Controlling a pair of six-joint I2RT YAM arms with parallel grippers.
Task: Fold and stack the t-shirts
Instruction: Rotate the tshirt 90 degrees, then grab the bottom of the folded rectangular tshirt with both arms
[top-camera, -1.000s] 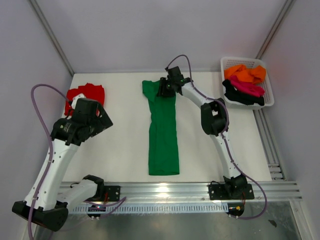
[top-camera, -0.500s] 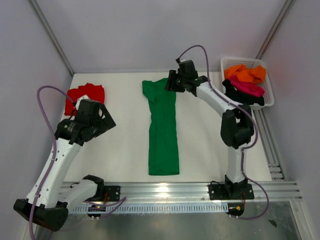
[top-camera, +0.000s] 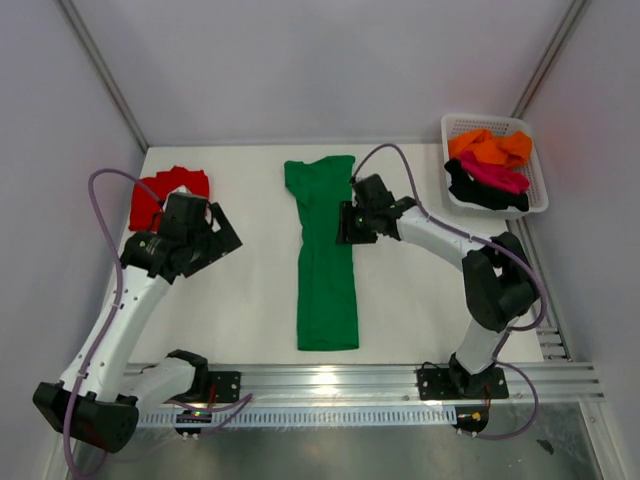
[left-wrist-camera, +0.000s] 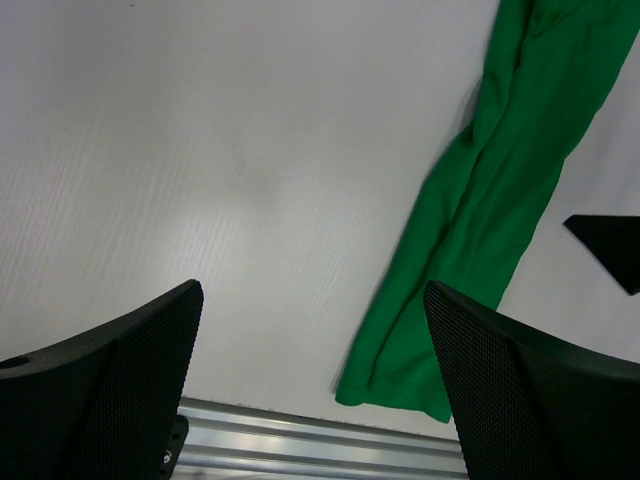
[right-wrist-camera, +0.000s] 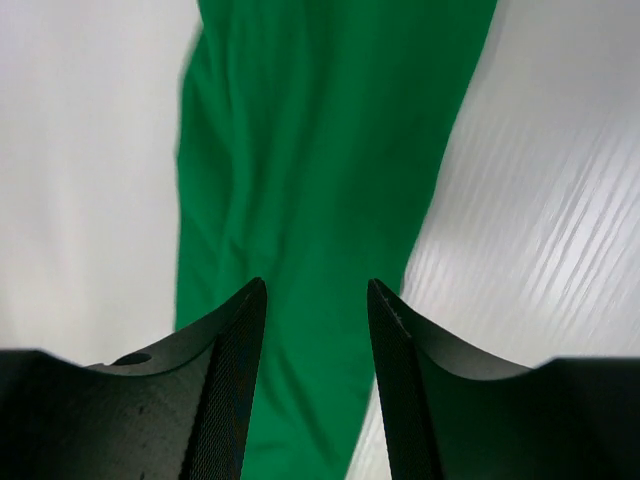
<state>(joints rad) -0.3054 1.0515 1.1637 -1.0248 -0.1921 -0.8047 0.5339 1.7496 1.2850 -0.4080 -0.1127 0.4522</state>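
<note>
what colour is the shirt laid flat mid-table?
The t-shirt is plain bright green, no pattern; the top external view shows it best.

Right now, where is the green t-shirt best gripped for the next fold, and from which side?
Probably the near hem corners, coming from each long side: the green t-shirt lies flat as a narrow strip, so lifting that end halves it.

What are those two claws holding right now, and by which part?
Nothing. The left gripper is open over the table, and the right gripper is open above the green t-shirt, pinching none of its cloth.
</note>
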